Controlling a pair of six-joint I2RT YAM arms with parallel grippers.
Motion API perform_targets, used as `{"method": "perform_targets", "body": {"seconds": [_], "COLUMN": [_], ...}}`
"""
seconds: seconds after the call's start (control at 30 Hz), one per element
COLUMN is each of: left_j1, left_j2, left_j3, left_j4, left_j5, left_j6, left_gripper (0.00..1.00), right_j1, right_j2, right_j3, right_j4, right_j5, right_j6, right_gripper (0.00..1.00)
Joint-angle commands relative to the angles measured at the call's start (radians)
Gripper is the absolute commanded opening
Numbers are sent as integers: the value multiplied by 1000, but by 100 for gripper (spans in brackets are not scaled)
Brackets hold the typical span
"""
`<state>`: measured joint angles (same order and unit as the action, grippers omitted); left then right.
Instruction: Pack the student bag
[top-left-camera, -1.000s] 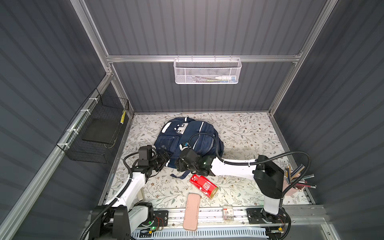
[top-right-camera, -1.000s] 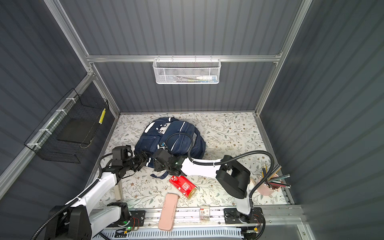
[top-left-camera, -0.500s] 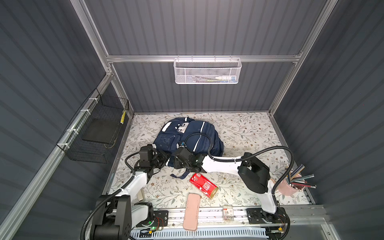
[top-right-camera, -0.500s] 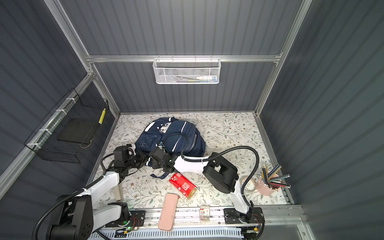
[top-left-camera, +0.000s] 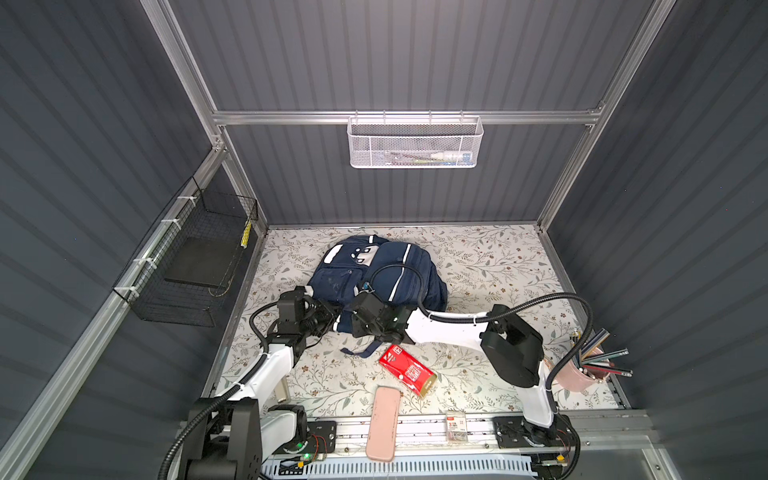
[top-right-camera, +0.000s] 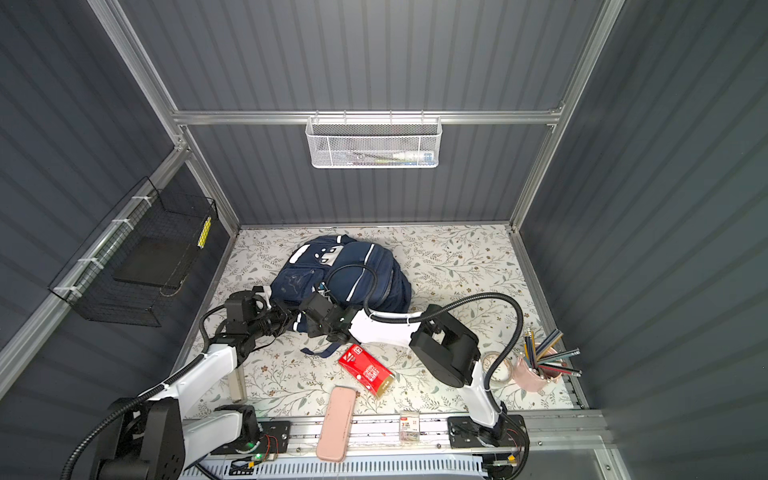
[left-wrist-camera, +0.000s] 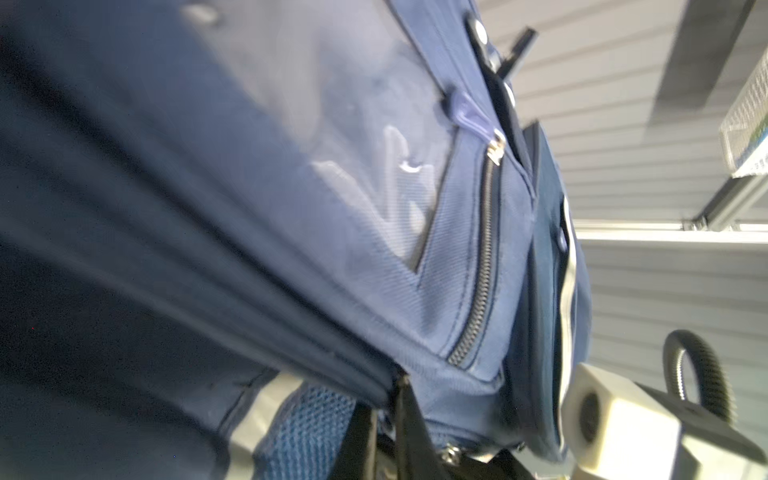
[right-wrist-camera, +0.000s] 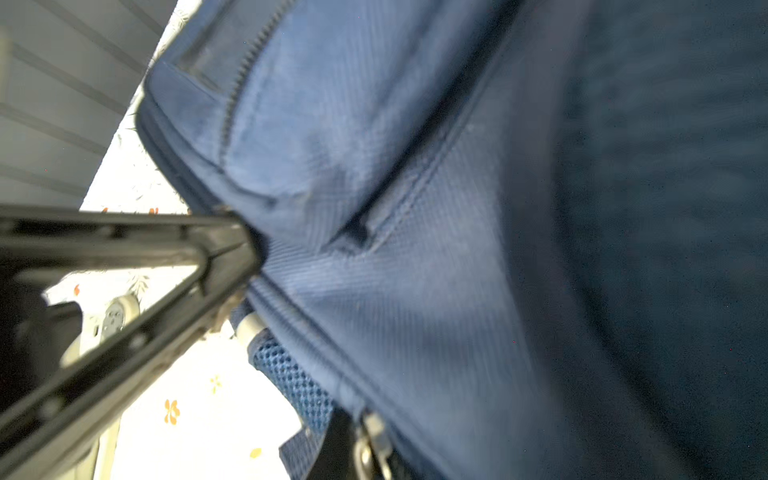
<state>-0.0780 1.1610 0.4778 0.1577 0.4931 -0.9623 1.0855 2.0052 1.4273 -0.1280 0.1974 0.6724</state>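
1. The student bag (top-left-camera: 386, 274) lies flat on the floral table (top-left-camera: 498, 266), left of centre, pockets up. Its front pocket zip looks closed in the left wrist view.
2. The left gripper (left-wrist-camera: 388, 409) and right gripper (right-wrist-camera: 245, 245) sit side by side at the bag's near edge. Each has its jaws together, pinching the seam — how much cloth the right one holds is hard to tell through the blur.
3. Two grips there probably serve to drag or raise the bag for opening.
4. The red carton (top-left-camera: 407, 371) and pink case (top-left-camera: 383, 424) wait near the front — within reach.
5. The carton's white print is too small to read, and the bag shows no legible brand.
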Motion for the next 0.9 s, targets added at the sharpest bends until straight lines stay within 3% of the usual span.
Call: {"method": "perform_targets", "body": {"seconds": [0.0,0.1,0.23,0.3,0.43,0.57,0.63,0.87], "left_j1": [21,31,34,34,36,69,85,116], "left_j2": [26,51,72,82,83,110,123,174], "left_j3": [49,61,62,55,51,66,74,129], "left_j4": [-28,-18,8,29,28,27,38,54], "left_j5": [-80,-90,-84,-70,-78,-53,-47,-53], "left_j6": [65,69,60,49,54,60,57,63], "left_gripper": [7,0,0,0,0,0,0,0], "right_j1": [-25,-38,-63,-79,-93,-143,-182,-424], "right_j2": [-109,-168,-211,-219,-214,-320,-399,-541], "right_j3": [-68,-141,-202,-219,-201,-324,-404,-577], "right_j4": [-72,-73,-80,-59,-106,-116,-115,-78], "right_j5": [50,34,34,-8,23,47,62,-56], "right_j6": [-25,-27,-48,-55,-75,-100,-121,-228], "right_gripper": [0,0,2,8,3,0,0,0]}}
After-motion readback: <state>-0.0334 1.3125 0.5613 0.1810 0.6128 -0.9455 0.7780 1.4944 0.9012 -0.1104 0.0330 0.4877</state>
